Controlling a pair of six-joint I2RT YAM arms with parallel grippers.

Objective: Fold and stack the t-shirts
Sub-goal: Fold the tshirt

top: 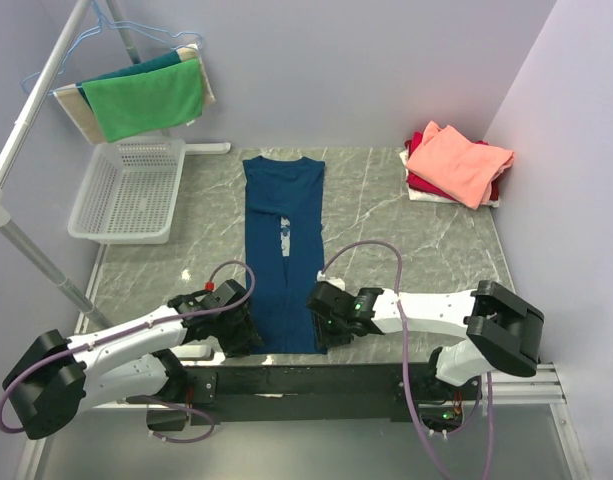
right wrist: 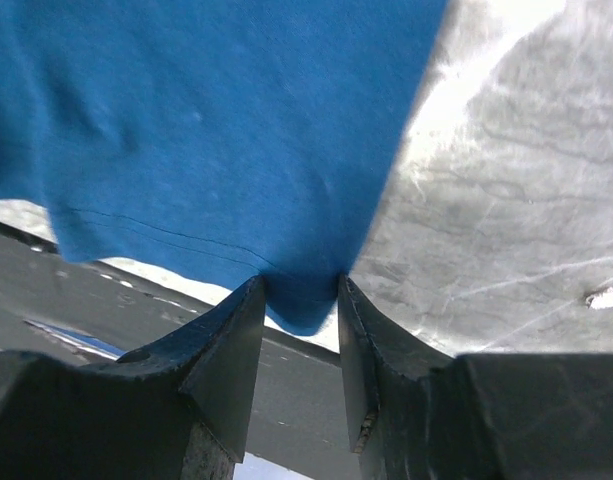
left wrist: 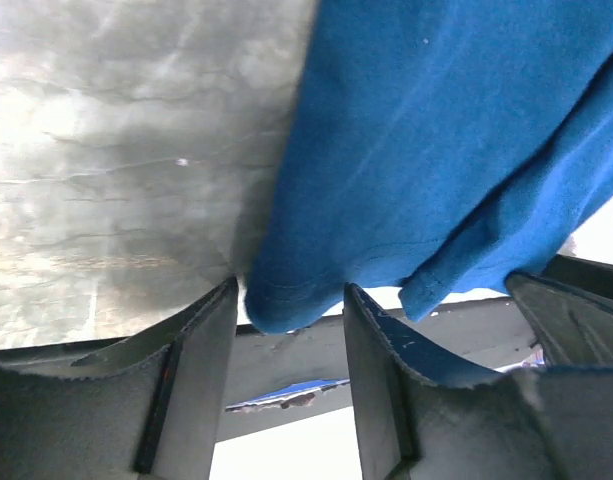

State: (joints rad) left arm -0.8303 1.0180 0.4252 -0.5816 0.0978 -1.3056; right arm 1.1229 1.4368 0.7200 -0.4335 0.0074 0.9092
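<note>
The navy t-shirt (top: 283,215) lies as a long strip mid-tabletop (top: 416,250). The left pincer (left wrist: 289,295) is closing on its near left hem corner and the right pincer (right wrist: 301,290) is part open around the near right one. Folded salmon-pink and red t-shirts (top: 456,162) sit far right.

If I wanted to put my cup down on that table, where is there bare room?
The widest bare table lies right of the blue shirt, this side of the folded stack. A narrower strip runs between the basket and the shirt. The near edge is crowded: the left gripper and right gripper are around the shirt's near corners there.
</note>
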